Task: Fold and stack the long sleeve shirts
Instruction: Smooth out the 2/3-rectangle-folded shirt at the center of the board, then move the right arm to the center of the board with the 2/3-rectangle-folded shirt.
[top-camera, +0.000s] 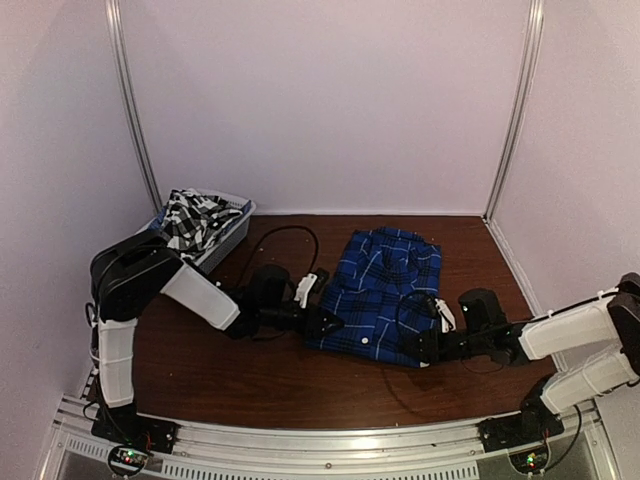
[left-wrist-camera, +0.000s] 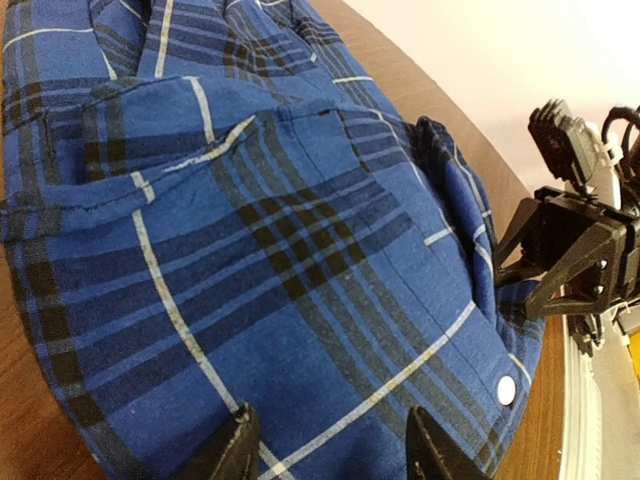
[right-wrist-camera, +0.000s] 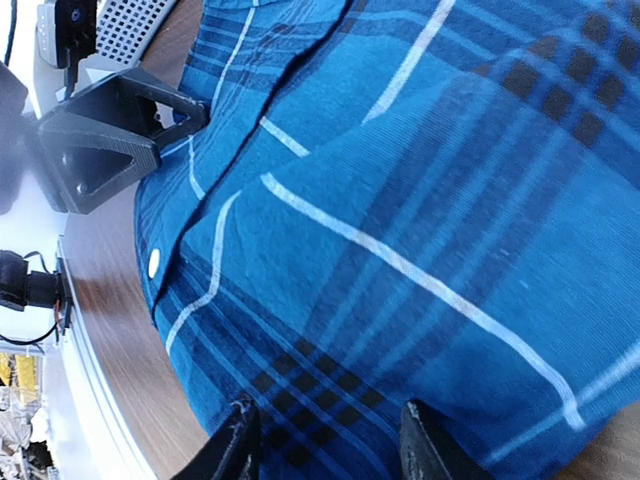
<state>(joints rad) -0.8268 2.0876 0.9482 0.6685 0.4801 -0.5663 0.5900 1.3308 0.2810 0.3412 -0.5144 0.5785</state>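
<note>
Blue shirt (top-camera: 380, 290): laid folded at table centre; royal and navy plaid, thin white lines.
Checked shirt (top-camera: 192, 218): heaped in the white mesh basket (top-camera: 238, 222), at 10 o'clock.
Table (top-camera: 250, 375): dark brown wood, enclosed by pale walls (top-camera: 320, 100).
Left gripper (left-wrist-camera: 335, 455): placed at the blue shirt's 8 o'clock edge, jaws half parted, cloth between them but not clamped.
Right gripper (right-wrist-camera: 330, 445): the same, at 4 o'clock.

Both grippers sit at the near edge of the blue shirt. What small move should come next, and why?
Probably close both grippers on that near edge. The left gripper and right gripper flank the blue shirt at its near corners, fingers apart with cloth between their tips in the wrist views; whether they already pinch it is unclear.
</note>
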